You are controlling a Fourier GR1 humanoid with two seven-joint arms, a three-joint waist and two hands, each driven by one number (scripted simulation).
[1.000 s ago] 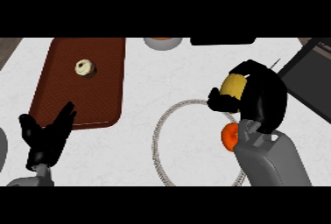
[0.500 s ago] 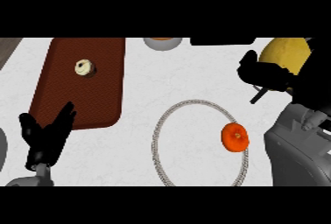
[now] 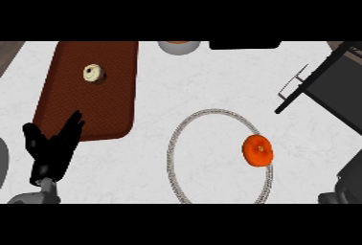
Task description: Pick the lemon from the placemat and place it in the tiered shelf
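Note:
The brown tray [image 3: 88, 91] lies at the upper left with a small cream round thing [image 3: 93, 73] on it. No lemon shows in the head view. The black tiered shelf [image 3: 332, 83] stands at the right edge, only partly in the picture. My left hand [image 3: 51, 146] rests open at the lower left, fingers up, at the tray's near edge. My right hand is out of sight; only a grey piece of the right arm [image 3: 343, 186] shows at the lower right corner.
A round placemat with a grey rim [image 3: 173, 143] lies at centre right, with an orange fruit [image 3: 257, 149] on its right side. At the top edge are a grey bowl [image 3: 178, 46] and a dark flat object [image 3: 244, 44].
My right hand, curled round the yellow lemon, rose toward the upper right and left the picture. The shelf's frame now shows where the hand was. The left hand has not moved.

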